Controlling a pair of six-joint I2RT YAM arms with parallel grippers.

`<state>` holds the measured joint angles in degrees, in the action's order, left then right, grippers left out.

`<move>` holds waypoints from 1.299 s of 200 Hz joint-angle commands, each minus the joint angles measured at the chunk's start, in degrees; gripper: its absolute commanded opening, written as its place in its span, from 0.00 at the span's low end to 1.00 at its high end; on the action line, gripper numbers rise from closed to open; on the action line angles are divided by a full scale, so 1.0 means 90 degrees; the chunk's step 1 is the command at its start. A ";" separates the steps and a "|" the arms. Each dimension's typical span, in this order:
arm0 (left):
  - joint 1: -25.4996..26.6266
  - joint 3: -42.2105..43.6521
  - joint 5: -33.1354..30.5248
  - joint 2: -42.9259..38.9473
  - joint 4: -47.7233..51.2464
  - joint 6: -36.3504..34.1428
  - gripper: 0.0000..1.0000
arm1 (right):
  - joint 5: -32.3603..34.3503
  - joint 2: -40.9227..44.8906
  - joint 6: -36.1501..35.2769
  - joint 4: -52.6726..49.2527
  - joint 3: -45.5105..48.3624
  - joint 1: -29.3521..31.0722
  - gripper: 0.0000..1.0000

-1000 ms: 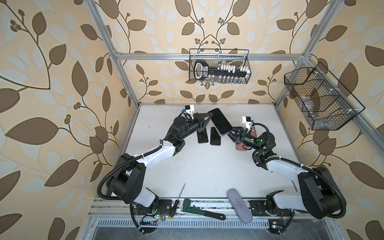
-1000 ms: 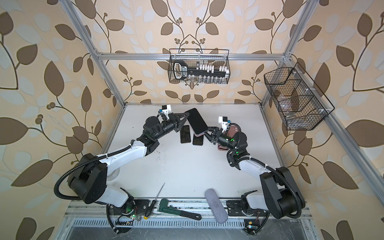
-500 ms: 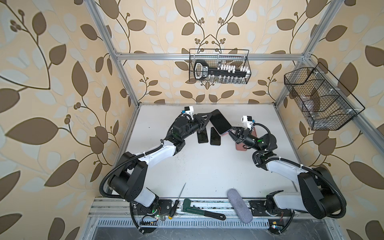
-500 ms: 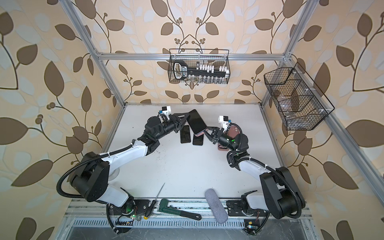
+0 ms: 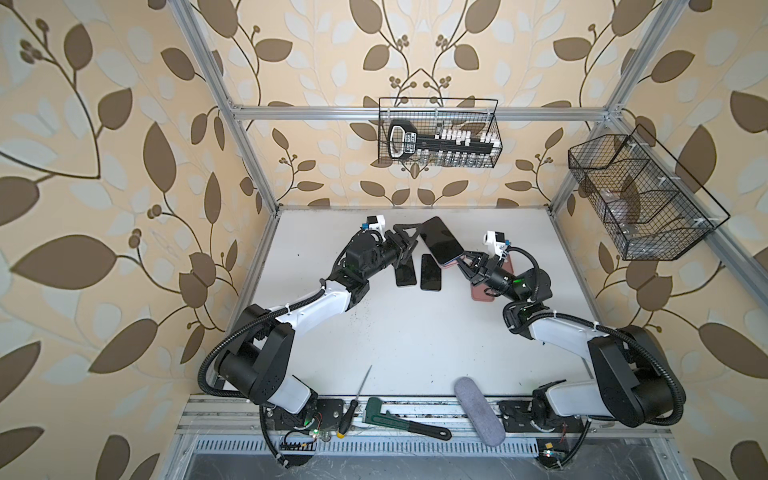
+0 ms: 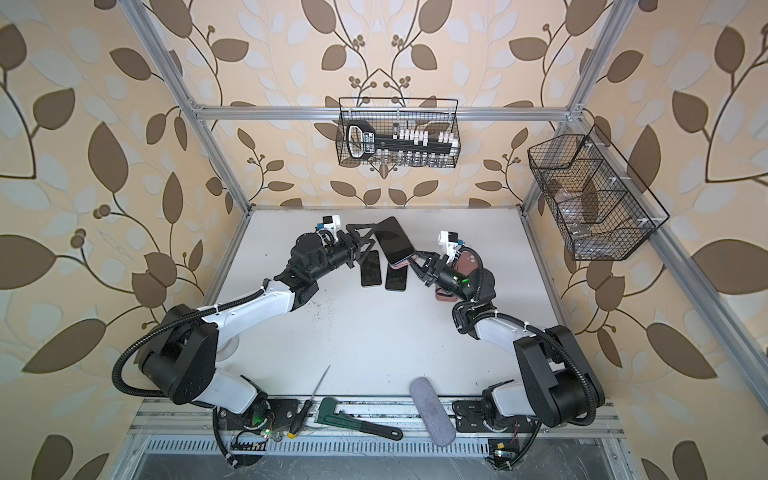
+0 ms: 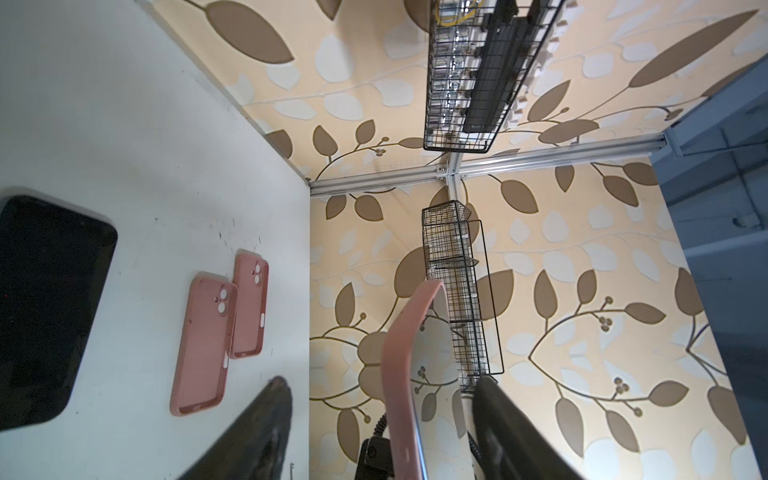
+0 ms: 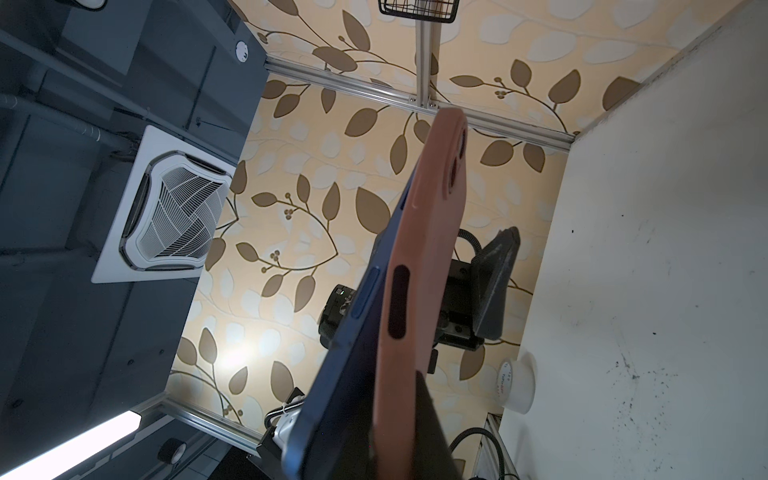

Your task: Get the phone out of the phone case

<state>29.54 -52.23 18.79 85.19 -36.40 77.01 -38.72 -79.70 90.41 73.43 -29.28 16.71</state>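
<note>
The right gripper (image 5: 460, 262) pinches the end of the phone (image 5: 441, 241) in its pink case (image 8: 419, 249); the left gripper (image 5: 415, 243) stands spread astride it.

The phone case (image 8: 419, 216) is pink, the phone (image 8: 353, 374) dark blue. The counter (image 5: 415, 340) is white, the walls (image 5: 104, 208) beige with brown leaves.

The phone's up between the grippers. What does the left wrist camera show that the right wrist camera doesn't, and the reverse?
Only the left wrist: two empty cases lying on the table, a loose phone near them, and the left gripper open, its fingers clear of the held case.
Only the right wrist: a tape roll.
Both: the held phone, the pink held case, the white table, leaf wallpaper.
</note>
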 commanded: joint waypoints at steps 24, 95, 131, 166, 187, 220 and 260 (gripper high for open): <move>0.0036 0.0112 -0.0408 -0.1364 0.1726 0.0548 0.99 | 0.0726 0.0019 -0.0459 0.0204 0.0074 0.0061 0.00; 0.0840 0.0102 -0.0868 -0.1619 0.2332 0.1946 0.99 | 0.2106 -0.0365 -0.1006 0.0096 0.0040 0.0770 0.00; 0.1208 -0.0111 -0.0872 -0.1265 0.1984 0.2094 0.99 | 0.2456 -0.0705 -0.1017 0.0420 0.0022 0.1081 0.00; 0.1269 -0.0153 -0.0906 -0.1103 0.1741 0.2089 0.99 | 0.2534 -0.0893 -0.1003 0.0633 0.0039 0.1218 0.00; 0.1269 -0.0144 -0.0920 -0.1076 0.1654 0.2097 0.99 | 0.2564 -0.0864 -0.1037 0.0650 0.0106 0.1235 0.00; 0.1278 -0.0216 -0.0962 -0.1096 0.1584 0.2077 0.99 | 0.2612 -0.0759 -0.1167 0.0529 0.0205 0.1242 0.00; 0.1276 -0.0254 -0.1138 -0.1175 0.1745 0.1940 0.99 | 0.2635 -0.0673 -0.1182 0.0533 0.0265 0.1243 0.00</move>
<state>40.86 -51.96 10.85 75.66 -18.68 95.11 -16.10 -88.01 80.31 72.23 -27.11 27.64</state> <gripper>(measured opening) 0.986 0.095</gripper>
